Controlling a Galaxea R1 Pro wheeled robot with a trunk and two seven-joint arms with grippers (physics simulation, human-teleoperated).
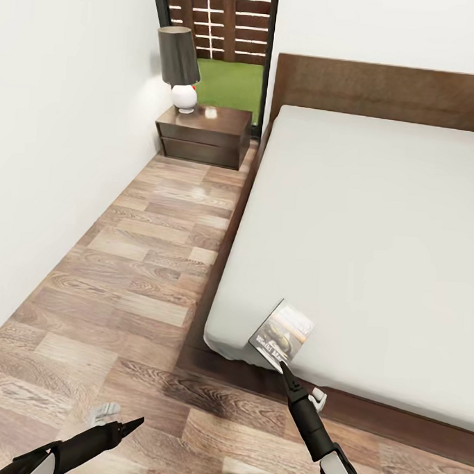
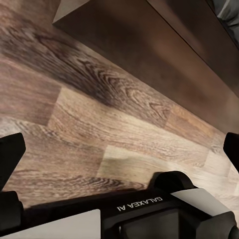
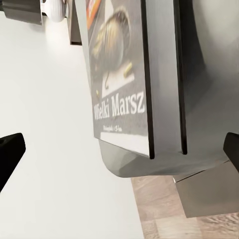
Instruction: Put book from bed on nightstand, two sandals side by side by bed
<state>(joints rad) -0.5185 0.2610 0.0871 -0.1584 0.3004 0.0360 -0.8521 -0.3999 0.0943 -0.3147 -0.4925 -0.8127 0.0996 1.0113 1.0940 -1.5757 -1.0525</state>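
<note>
Book just ahead of right gripper, at the bed's near corner

Bed [image 1: 377, 223] fills the right side; nightstand [image 1: 204, 134] stands far ahead by the window, well apart. Book [image 1: 282, 333] lies flat on the mattress corner, long axis running away from the robot and slightly rightward. Right gripper [image 1: 286, 368] is almost at the book's near edge, fingers spread wide, empty. Left gripper [image 1: 135, 422] hangs over the floor, farther off; its fingertips [image 2: 11, 152] stand apart, empty.

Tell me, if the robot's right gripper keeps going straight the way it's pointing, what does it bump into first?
Most likely the book lying at the corner of the bed. The right gripper points right at its near edge, jaws open, though the exact gap is hard to judge.
</note>
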